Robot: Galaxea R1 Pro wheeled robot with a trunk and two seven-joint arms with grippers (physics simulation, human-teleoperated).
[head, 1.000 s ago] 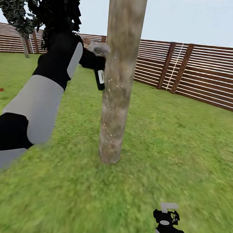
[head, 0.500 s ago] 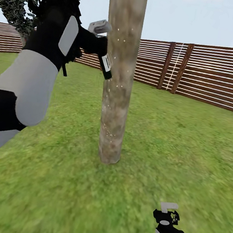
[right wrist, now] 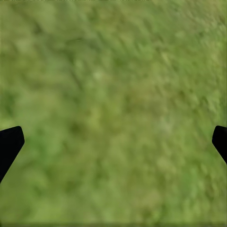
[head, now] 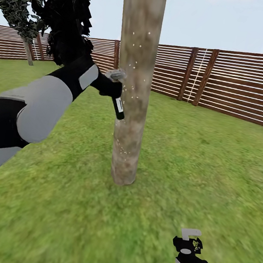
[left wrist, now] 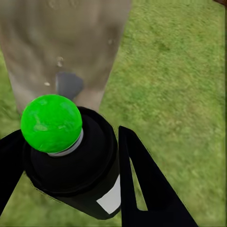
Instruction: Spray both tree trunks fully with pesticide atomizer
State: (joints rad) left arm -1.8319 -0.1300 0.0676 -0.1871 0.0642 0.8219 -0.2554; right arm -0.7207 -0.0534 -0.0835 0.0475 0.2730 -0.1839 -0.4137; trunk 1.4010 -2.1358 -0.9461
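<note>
Grey-brown, mottled tree trunk, smooth and column-shaped, rising at 12 o'clock in the head view; crown cut off by the frame's top edge. Tiny white pesticide specks scattered over the bark. Black, slim pesticide atomizer with white label band clamped in the left gripper at 10 o'clock, tilted, just beside the trunk; contact with the bark not determinable. Light grey piece above it is part of the gripper. In the left wrist view, glossy green round knob on the atomizer, black fingers tight on both sides. Right gripper low at 5 o'clock over blurred green grass, fingertips wide apart, nothing between. Brown slatted wooden fence behind.
</note>
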